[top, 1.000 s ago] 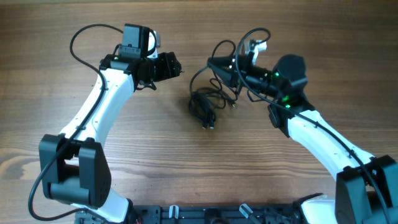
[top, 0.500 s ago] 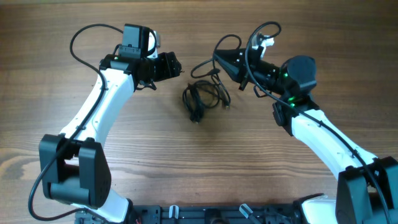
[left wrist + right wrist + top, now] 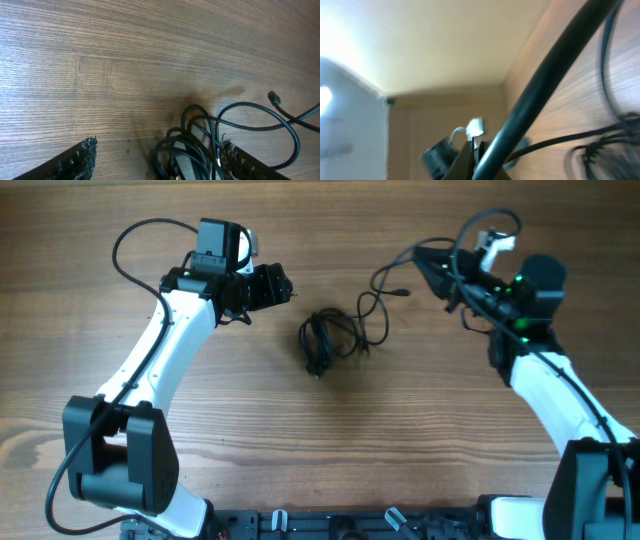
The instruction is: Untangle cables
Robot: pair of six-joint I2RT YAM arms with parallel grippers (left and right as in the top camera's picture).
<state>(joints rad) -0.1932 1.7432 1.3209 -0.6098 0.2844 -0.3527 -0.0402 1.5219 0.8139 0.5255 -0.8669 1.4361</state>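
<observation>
the cables (image 3: 325, 343) are thin black cords. most of them are wound into a small tight bundle near the middle of the wooden table (image 3: 300, 440). looser loops spill out to the bundle's right. one strand (image 3: 385, 272) rises from those loops towards the far right, and a small dark plug end (image 3: 402, 291) juts out just below it.

the left gripper (image 3: 283, 284) is near the bundle, up and to its left, not touching it. its fingers (image 3: 80, 157) are spread wide. in the left wrist view the cables (image 3: 192, 145) lie on the table between and ahead of the two tips, closer to the right-hand one.

the right gripper (image 3: 422, 260) is well apart from the bundle, with its fingers pressed together and pinching the strand. the right wrist view is blurred, but it shows a black cord (image 3: 540, 80) running away from the closed tips (image 3: 472, 162).

the left arm reaches up from the near left corner, with its wrist turned towards the bundle. the right arm reaches up from the near right corner, with its wrist pointing left.
</observation>
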